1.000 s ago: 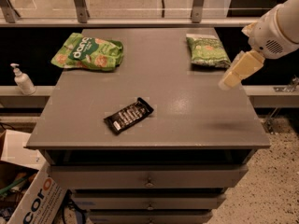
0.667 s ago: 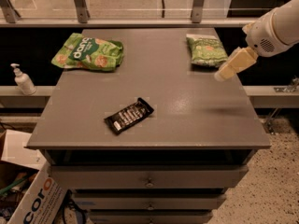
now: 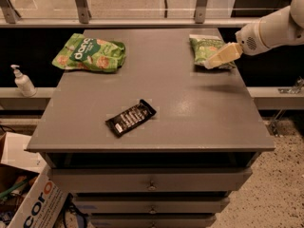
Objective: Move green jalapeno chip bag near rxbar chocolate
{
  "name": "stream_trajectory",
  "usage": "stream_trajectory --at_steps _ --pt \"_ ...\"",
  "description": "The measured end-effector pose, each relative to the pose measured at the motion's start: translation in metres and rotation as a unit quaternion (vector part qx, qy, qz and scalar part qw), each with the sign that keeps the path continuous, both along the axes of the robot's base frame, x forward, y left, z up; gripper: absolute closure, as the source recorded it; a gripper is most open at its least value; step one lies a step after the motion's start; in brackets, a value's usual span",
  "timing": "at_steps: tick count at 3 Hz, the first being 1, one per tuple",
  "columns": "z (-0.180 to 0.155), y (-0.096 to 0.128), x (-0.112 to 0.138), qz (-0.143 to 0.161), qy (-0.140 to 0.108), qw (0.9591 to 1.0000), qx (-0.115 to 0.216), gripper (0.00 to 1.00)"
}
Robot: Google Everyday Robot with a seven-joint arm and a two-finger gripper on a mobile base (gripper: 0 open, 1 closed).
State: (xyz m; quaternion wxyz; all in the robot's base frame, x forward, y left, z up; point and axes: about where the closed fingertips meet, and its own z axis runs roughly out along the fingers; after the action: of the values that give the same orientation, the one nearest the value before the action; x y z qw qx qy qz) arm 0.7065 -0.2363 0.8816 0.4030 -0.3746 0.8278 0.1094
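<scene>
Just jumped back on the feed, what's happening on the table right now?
The robot's gripper is at the back right of the table, overlapping the green jalapeno chip bag, which lies flat there and does not look lifted. The rxbar chocolate lies front-left of centre, well apart from it. A larger light green bag sits back left.

Claw (image 3: 219, 57) over green jalapeno chip bag (image 3: 203, 47), maybe touching; rxbar chocolate (image 3: 130, 118) well apart
</scene>
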Motion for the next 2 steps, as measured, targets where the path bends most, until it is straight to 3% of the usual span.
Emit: stream_trajectory --at_steps 1,2 --pt "-0.024 0.002 0.026 -0.023 0.013 0.9991 0.034 0.0" --pt "-0.039 -0.001 0.042 -0.036 0.018 0.9984 0.04 0.0"
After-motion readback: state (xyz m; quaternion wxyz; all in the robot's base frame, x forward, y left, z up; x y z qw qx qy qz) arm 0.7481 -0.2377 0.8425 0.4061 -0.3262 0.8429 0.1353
